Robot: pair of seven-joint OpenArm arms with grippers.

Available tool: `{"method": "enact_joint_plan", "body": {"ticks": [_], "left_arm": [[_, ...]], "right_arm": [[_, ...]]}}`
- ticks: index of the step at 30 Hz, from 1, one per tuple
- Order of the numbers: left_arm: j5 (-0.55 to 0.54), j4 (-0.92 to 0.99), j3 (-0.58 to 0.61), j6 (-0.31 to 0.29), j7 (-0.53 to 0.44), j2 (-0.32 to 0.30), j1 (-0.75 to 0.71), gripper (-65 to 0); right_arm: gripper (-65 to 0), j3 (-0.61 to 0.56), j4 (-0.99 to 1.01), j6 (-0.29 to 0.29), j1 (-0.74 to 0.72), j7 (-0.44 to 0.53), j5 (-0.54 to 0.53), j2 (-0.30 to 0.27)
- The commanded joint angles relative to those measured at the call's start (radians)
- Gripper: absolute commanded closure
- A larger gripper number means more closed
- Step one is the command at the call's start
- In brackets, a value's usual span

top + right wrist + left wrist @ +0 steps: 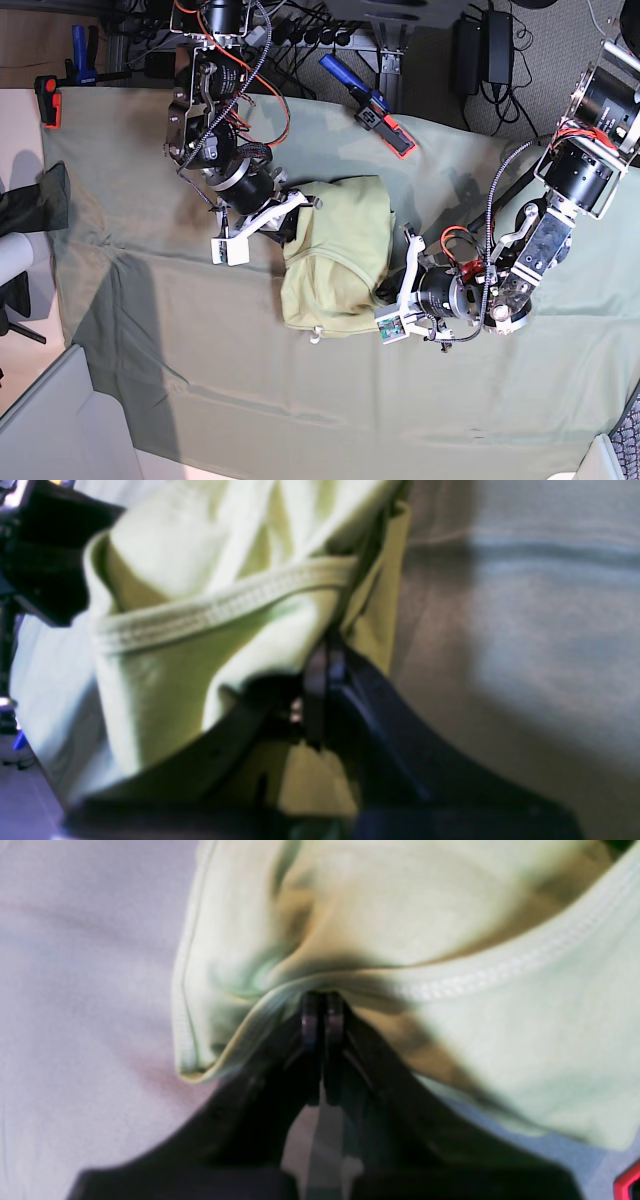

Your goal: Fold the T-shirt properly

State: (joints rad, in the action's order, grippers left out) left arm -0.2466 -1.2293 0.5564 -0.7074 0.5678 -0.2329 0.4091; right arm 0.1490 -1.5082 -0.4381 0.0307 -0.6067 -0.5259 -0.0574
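So the T-shirt [335,255] is sitting around the middle of the tabletop [200,400], on top of the grey-green table cloth [150,300], bunched into a lumpy, roughly rectangular bundle rather than anything flat. Both arms have a hold of it: the left tool [321,1005] is pressed together and pinching a bit of fabric right by a stitched hem, and the right tool [325,655] is clamped on a fold of the shirt on the opposite side, also near a ribbed hem. My read is we're somewhere mid-fold at best. The shirt looks doubled over on itself, but the edges are puffy, nothing lines up cleanly, and I can't pick out the sleeves or neck from above. What's left, I'd guess: lay this fold down flat, smooth it, and probably fold once more to get a tidy rectangle.
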Motion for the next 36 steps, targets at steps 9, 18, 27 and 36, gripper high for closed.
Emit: {"method": "enact_joint_plan", "body": {"ticks": [9, 18, 27, 36], "left_arm": [[0.004, -0.013, -0.009, 0.034, -0.024, 0.000, 0.032, 0.0], [0.000, -0.015, -0.114, 0.061, 0.059, -0.021, 0.042, 0.0], [-0.285, -0.056, -0.278, 0.009, 0.182, -0.132, 0.036, 0.0], [-0.455, -0.059, -0.343, 0.009, 0.249, -0.223, 0.001, 0.0]], "right_arm": [[0.0, -0.122, -0.019, -0.048, 0.000, 0.019, -0.008, 0.000], [0.0, -0.083, -0.036, -0.048, -0.001, 0.019, 0.055, -0.001], [0.0, 0.029, -0.135, -0.048, 0.000, -0.001, 0.020, -0.108], [0.0, 0.020, -0.259, -0.048, -0.009, -0.117, -0.246, -0.108]]}}
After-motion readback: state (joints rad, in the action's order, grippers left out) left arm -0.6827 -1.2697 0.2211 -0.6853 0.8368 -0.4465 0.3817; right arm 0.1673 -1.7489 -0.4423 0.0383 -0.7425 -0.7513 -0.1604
